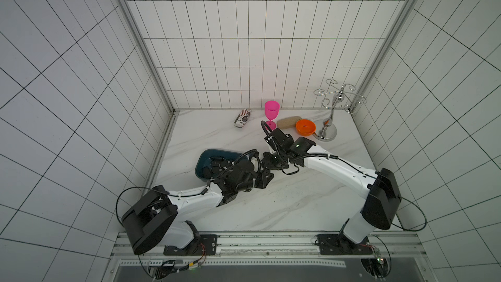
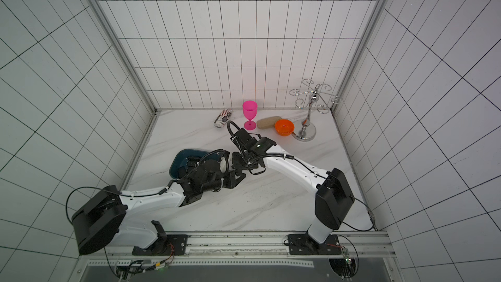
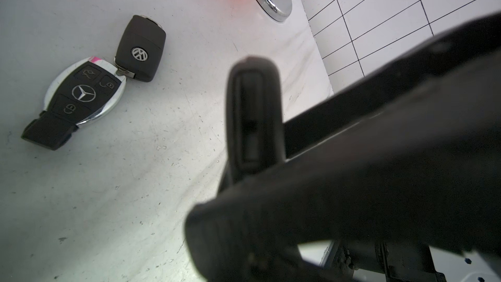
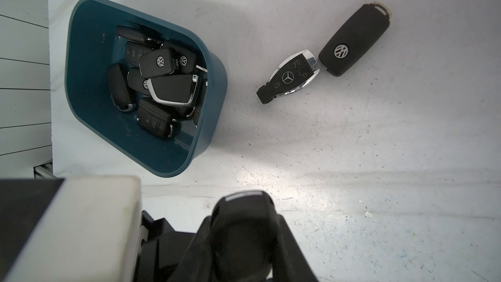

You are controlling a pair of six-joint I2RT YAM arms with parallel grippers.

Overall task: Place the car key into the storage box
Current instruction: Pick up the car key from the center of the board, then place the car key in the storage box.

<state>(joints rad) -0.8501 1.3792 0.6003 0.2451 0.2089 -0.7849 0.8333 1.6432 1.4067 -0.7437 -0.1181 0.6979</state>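
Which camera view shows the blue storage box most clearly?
The right wrist view: the storage box is seen whole, with many car keys inside. In both top views the left arm hides much of it. The left wrist view does not show it.

**Spotter:** Operator, your tally: one storage box (image 4: 86, 120) on the left, car keys (image 4: 162, 82) piled inside. I make out at least seven, too overlapped for an exact number.

**Caller:** Copy. Outside it you've got three: one Mercedes key (image 4: 288, 78) and one VW key (image 4: 352, 42) lying flat, plus one held key (image 3: 254, 109), lifted.

**Spotter:** Far row, centre to right, one apiece: patterned pouch (image 1: 242, 118), pink goblet (image 1: 271, 108), tan block (image 1: 289, 122), orange bowl (image 1: 305, 126), chrome stand (image 1: 326, 133).
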